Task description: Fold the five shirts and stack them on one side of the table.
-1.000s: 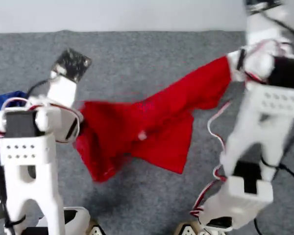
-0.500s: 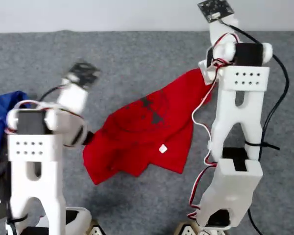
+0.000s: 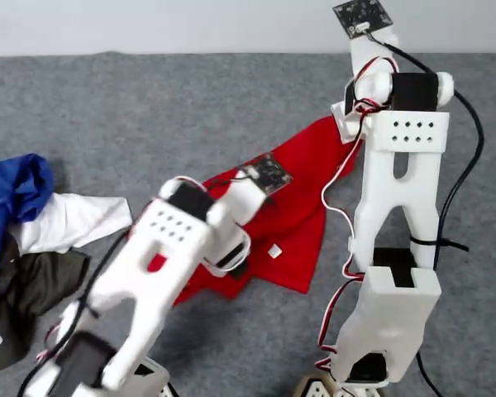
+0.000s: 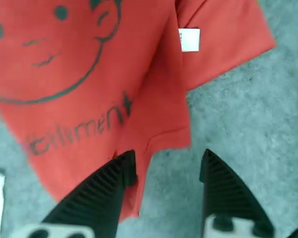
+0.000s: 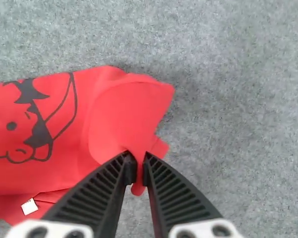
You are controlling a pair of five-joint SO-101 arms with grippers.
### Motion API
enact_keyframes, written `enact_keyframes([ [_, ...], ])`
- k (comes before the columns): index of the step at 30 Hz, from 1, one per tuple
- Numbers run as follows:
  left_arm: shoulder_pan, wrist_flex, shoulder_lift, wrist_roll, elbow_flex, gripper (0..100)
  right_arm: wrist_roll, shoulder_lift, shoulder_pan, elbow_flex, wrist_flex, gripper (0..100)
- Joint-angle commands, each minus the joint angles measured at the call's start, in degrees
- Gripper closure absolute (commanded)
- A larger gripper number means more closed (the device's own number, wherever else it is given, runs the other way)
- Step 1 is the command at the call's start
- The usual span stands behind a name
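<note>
A red shirt with a dark cartoon print lies crumpled on the grey table, its white tag showing. My right gripper is shut on a fold at the red shirt's far corner, raised above the table. In the left wrist view my left gripper stands open just above the near hem of the red shirt, one finger over cloth and the other over bare table. The left arm stretches across the shirt's left part.
At the table's left edge lies a pile of a blue shirt, a white shirt and a dark shirt. Bare grey table runs along the back and the front right.
My left gripper has let go of the red shirt's left side, and its arm swung right over the shirt. The shirt bunched rightward and settled. The right arm moved left, then held.
</note>
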Motion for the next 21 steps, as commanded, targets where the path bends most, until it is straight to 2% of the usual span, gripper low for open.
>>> enact_keyframes([
  [1, 1.58, -4.57, 6.51, 0.18, 0.04, 78, -1.32, -1.01, -0.22, -0.53, 2.24, 98.8],
  [9, 2.29, -4.04, 18.99, 0.09, -3.74, 78, -1.32, -1.01, -0.13, -0.62, 2.24, 98.8],
  [21, 2.64, -5.98, 25.05, 0.53, -5.85, 79, -1.32, -0.92, -0.13, -0.62, 2.24, 98.8],
])
